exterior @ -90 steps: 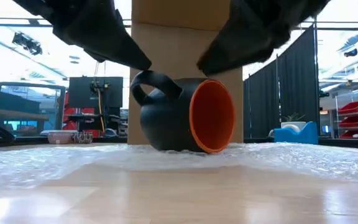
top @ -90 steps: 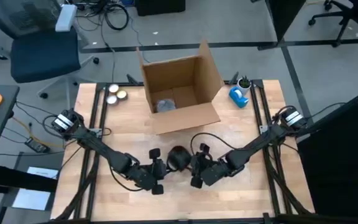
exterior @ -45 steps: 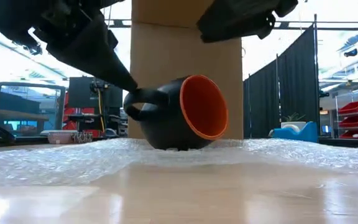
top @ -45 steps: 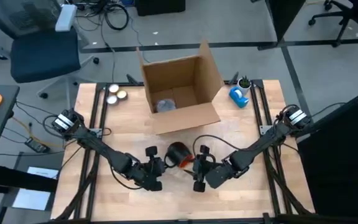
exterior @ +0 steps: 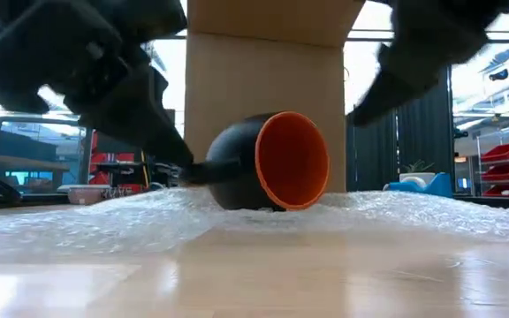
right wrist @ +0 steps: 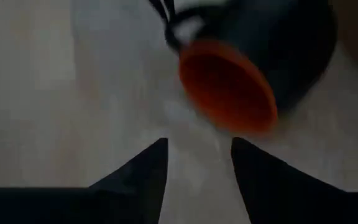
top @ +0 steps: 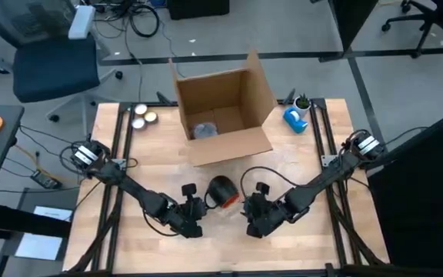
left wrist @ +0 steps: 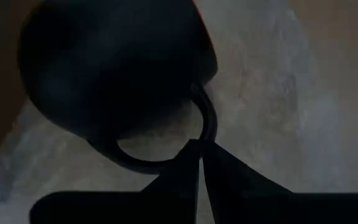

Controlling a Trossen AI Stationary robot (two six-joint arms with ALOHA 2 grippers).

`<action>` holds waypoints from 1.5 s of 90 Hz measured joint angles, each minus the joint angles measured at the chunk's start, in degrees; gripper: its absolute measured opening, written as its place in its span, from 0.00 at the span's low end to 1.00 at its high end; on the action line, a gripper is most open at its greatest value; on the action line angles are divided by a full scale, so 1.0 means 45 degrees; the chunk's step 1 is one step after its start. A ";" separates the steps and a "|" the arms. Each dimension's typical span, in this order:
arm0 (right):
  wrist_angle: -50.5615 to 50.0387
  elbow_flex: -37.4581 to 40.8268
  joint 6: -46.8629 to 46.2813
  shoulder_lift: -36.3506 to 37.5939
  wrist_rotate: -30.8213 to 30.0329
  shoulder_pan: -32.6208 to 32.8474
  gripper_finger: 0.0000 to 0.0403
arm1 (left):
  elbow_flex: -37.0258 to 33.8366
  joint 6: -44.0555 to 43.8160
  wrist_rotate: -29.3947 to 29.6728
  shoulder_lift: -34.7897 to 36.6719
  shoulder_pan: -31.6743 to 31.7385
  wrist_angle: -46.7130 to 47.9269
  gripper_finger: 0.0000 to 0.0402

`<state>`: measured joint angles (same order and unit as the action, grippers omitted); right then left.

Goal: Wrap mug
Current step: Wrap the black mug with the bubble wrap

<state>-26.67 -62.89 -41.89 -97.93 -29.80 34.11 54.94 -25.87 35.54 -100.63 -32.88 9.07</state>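
A black mug with an orange inside lies on its side on a sheet of clear bubble wrap at the middle of the table. In the low view, the mug's mouth faces the near edge and somewhat right. My left gripper is at the mug's left-near side, shut on the mug's handle. My right gripper stands open to the mug's near right, clear of it, with nothing between its fingers. My left gripper pinches the loop of the mug's handle between its two fingertips, at the loop's outer bend. The fingers come in low, slanting from the table's left and near side. The mug rests with its side on the bubble wrap.
An open cardboard box stands just beyond the mug at the table's far middle. A blue tape dispenser sits at the far right and three round tins at the far left. Bare wood lies toward the near edge.
The mug has turned about on the bubble wrap: its handle, up at its top a second ago, has swung down to the left, and its mouth shows more toward the near edge. My left gripper has come down with the handle. My right gripper has drawn back toward the table's right and near edges.
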 joint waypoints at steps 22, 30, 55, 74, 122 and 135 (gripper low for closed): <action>-0.3983 0.0000 -0.2707 -0.0010 0.1447 0.0415 0.38 | 0.0000 0.0000 -0.0357 -0.0103 0.0044 -0.0110 0.01; -0.5240 0.0000 -0.3398 -0.0010 0.2181 0.0659 0.38 | 0.0000 0.0000 -0.0654 -0.0103 0.0044 -0.0136 0.01; -0.9978 0.0000 -0.6641 -0.0015 0.3178 0.1327 0.39 | 0.0000 0.0750 -0.1271 -0.0103 0.0056 -0.1766 0.01; -1.0136 0.0715 -0.7156 -0.0019 0.5093 0.1337 0.39 | 0.0010 0.1422 -0.1409 -0.0728 0.0078 -0.2899 0.01; -0.4949 0.1833 -0.6880 -0.0016 0.4119 0.0892 0.39 | 0.0015 0.3110 -0.1515 -0.1449 0.0972 -0.5625 0.01; -0.3057 0.1821 -0.5667 -0.0041 0.2842 0.0603 0.39 | 0.0024 0.3730 -0.1549 -0.1449 0.1538 -0.5709 0.01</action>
<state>-40.43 -54.70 -67.39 -98.12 -17.01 36.83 55.05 -9.08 28.57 -107.15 -25.96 -16.62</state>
